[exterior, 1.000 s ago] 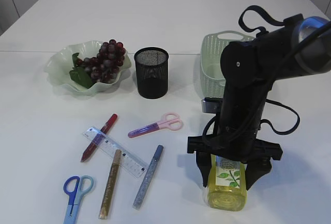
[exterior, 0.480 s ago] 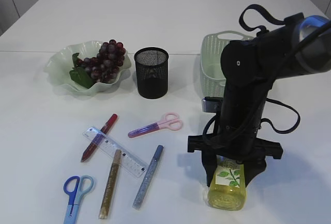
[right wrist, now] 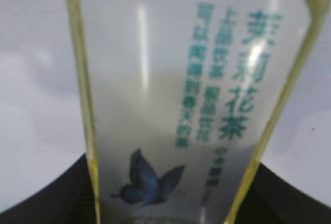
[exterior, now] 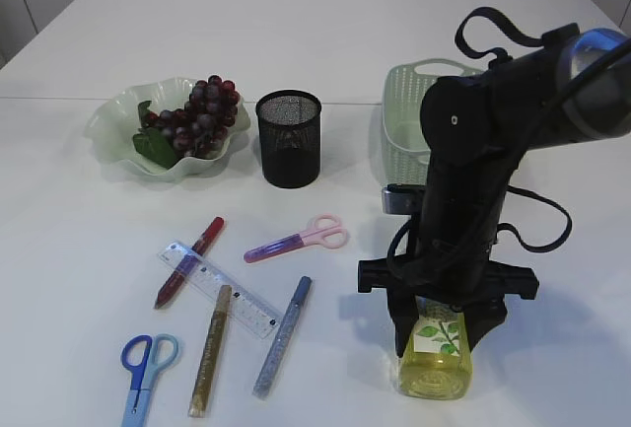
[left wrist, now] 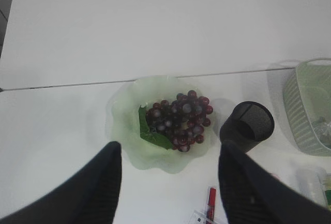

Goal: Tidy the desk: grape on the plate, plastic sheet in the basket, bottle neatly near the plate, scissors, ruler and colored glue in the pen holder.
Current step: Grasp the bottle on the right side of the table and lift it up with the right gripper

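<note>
One bottle (exterior: 434,353) lies on its side at the near edge of the table (exterior: 315,42), and our right gripper (exterior: 441,320) is right over it. Its long way points toward us and away, in line with the arm. The jaws sit on both sides, and they squeeze it now. Our left gripper (left wrist: 168,182) hangs open, far off above the plate (exterior: 113,136).

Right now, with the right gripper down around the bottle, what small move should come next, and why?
Probably lift the bottle: the right gripper straddles it, fingers closed on its sides, and it lies far from the plate.
</note>
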Robot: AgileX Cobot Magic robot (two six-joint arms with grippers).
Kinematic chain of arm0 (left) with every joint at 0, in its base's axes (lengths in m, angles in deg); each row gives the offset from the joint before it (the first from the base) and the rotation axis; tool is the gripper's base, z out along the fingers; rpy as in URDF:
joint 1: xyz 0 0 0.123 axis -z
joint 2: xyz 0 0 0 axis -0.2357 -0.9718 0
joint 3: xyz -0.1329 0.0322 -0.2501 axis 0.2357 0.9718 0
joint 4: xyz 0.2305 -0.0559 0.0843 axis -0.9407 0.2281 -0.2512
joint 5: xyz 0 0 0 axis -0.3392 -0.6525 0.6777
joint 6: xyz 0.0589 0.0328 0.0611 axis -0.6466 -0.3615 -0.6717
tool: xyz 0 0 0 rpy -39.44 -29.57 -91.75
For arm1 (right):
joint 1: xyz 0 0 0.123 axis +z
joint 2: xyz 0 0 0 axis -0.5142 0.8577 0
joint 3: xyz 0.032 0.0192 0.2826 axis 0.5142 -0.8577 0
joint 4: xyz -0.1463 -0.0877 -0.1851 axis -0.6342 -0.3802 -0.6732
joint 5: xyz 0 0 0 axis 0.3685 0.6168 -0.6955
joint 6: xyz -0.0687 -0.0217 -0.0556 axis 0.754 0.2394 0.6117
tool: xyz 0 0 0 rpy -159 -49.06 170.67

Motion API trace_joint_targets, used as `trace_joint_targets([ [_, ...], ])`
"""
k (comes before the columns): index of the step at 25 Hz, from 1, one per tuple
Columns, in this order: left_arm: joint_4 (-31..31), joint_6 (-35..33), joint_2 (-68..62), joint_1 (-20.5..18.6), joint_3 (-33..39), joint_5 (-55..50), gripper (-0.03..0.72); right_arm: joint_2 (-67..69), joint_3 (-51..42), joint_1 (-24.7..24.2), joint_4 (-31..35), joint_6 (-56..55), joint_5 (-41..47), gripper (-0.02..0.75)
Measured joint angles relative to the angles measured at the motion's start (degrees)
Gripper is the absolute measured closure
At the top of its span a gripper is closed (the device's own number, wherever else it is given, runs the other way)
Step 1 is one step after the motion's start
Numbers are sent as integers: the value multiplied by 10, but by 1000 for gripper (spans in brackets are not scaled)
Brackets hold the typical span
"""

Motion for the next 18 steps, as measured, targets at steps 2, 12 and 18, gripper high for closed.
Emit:
trace_joint_targets([
  [2,0,0,0,0,0,0,253,0,0,0,-3,31,0,280],
  [12,1,0,0,0,0,0,253,-36,-18,0,-14,154,-19,285],
  [18,33,0,0,0,0,0,253,-118,-86,0,-20,202,-68,286],
])
